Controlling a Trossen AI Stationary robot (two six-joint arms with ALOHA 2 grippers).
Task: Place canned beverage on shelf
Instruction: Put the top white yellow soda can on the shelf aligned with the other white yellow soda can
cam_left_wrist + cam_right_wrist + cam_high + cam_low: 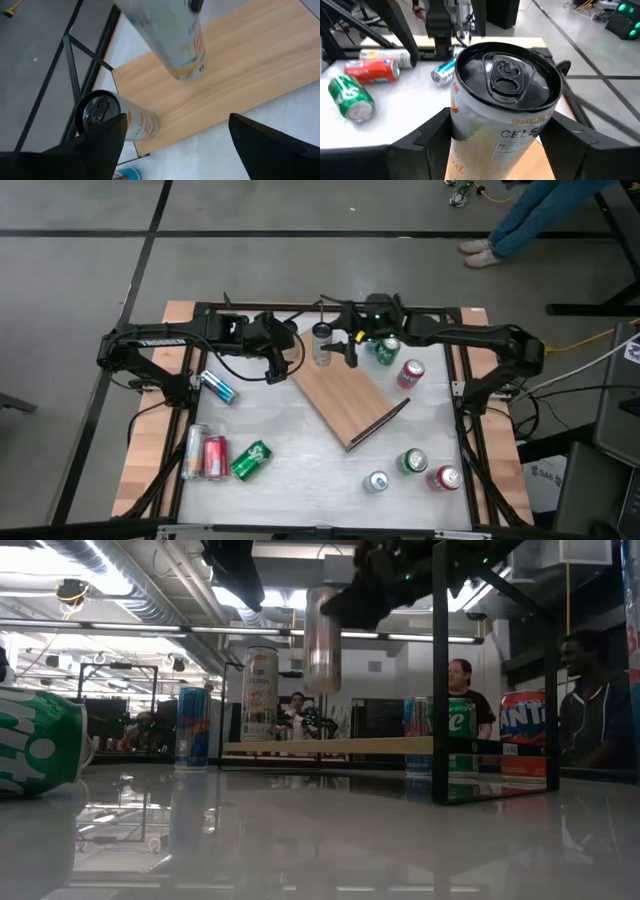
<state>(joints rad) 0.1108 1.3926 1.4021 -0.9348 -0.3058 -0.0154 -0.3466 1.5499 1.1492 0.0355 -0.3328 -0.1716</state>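
Note:
The shelf, a light-brown board with a black rail at its near right end, lies slantwise mid-table. One silver can stands upright on the board's far left corner. My right gripper is shut on a second silver can, which hangs upright above the board's far end. My left gripper hovers open over the far left corner, above the standing can and apart from it. My right gripper pinches the silver can's upper wall between its two fingers, one on each side, just below the rim. The fingers come nearly level from the table's right, across the can. The can is upright, tab up, lifted clear of the shelf.
A blue can lies at the left. Silver, red and green cans lie near left. Green and red cans sit far right, and three more near right. People sit beyond the table.

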